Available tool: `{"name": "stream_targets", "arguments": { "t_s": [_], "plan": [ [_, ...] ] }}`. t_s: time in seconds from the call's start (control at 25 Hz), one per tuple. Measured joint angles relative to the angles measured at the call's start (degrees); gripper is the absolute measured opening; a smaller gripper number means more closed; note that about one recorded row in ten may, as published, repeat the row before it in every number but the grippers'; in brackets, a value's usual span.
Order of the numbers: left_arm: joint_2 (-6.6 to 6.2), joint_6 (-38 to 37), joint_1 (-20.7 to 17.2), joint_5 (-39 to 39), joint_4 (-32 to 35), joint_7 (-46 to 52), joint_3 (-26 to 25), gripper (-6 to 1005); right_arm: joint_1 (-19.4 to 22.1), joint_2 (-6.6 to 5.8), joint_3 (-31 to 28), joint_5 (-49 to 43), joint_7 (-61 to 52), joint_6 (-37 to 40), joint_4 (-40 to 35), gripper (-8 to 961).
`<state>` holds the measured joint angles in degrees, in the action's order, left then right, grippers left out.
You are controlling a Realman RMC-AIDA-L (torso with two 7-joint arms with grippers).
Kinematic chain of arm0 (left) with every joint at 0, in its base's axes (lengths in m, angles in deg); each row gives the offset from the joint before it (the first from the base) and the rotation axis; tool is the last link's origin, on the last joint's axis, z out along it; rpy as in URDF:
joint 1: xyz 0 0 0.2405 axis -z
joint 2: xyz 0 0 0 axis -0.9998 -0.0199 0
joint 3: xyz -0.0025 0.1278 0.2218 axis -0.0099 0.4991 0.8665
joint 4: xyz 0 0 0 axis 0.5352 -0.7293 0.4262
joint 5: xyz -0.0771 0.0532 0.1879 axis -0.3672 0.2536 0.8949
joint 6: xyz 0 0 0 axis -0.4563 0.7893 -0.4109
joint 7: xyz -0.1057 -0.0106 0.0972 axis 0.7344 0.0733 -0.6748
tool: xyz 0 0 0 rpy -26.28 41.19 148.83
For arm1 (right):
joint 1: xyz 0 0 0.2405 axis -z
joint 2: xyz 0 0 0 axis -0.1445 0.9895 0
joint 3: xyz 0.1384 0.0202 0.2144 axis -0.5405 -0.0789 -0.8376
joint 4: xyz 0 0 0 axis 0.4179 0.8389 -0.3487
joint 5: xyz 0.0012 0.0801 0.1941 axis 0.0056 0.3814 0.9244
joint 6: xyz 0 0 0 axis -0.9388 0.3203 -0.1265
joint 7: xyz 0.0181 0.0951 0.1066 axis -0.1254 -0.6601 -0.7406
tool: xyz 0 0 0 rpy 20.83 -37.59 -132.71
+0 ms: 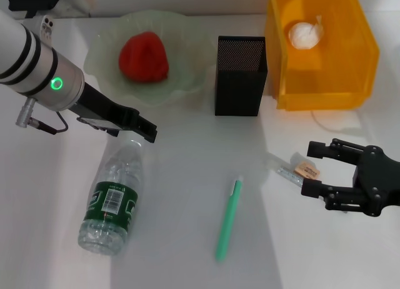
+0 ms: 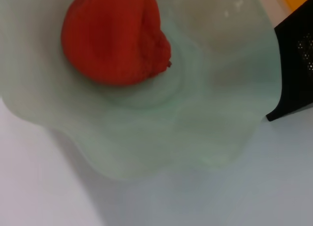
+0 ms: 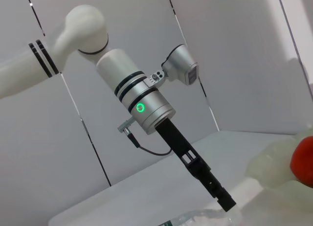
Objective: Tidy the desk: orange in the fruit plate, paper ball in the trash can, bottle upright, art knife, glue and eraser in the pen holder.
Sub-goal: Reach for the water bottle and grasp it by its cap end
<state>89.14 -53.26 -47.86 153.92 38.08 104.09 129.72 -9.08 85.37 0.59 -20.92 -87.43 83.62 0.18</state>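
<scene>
The orange [image 1: 144,56] [image 2: 115,37] lies in the pale-green fruit plate [image 1: 187,82] [image 2: 171,133] at the back left. In the yellow-orange trash can [image 1: 325,82] at the back right rests the paper ball [image 1: 305,34]. The black mesh pen holder [image 1: 240,76] stands between them. The bottle [image 1: 112,198] lies on its side at the front left. My left gripper [image 1: 149,130] [image 3: 224,200] hovers over its cap end, which is hidden. The green art knife [image 1: 228,219] lies mid-table. My right gripper [image 1: 315,170] is open above the tan eraser [image 1: 307,171], beside the clear glue stick [image 1: 285,172].
The white desk runs up to a white back wall. A loose cable [image 1: 44,125] hangs from the left wrist. Bare desk surface lies between the bottle and the art knife and in front of the pen holder.
</scene>
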Motion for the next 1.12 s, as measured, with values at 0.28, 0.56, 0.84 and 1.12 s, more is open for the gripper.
{"name": "stream_targets", "arguments": {
  "t_s": [0.28,0.56,0.84,1.12],
  "plan": [
    [0.00,3.6,-0.5,0.2,-1.9,0.0,2.3,838,0.0,0.00,0.0,0.0,0.1,0.1,0.3,851],
    [0.00,4.3,-1.0,0.4,-2.7,0.0,2.7,817,0.0,0.00,0.0,0.0,0.1,0.2,0.3,852],
    [0.00,4.5,-1.6,0.1,-2.7,0.1,3.3,796,-0.3,0.00,0.0,0.0,0.1,0.1,1.1,851],
    [0.00,4.9,-1.8,0.3,-2.7,0.1,4.5,775,-0.7,-0.13,-0.4,0.0,0.1,0.1,1.9,851]
  ]
}}
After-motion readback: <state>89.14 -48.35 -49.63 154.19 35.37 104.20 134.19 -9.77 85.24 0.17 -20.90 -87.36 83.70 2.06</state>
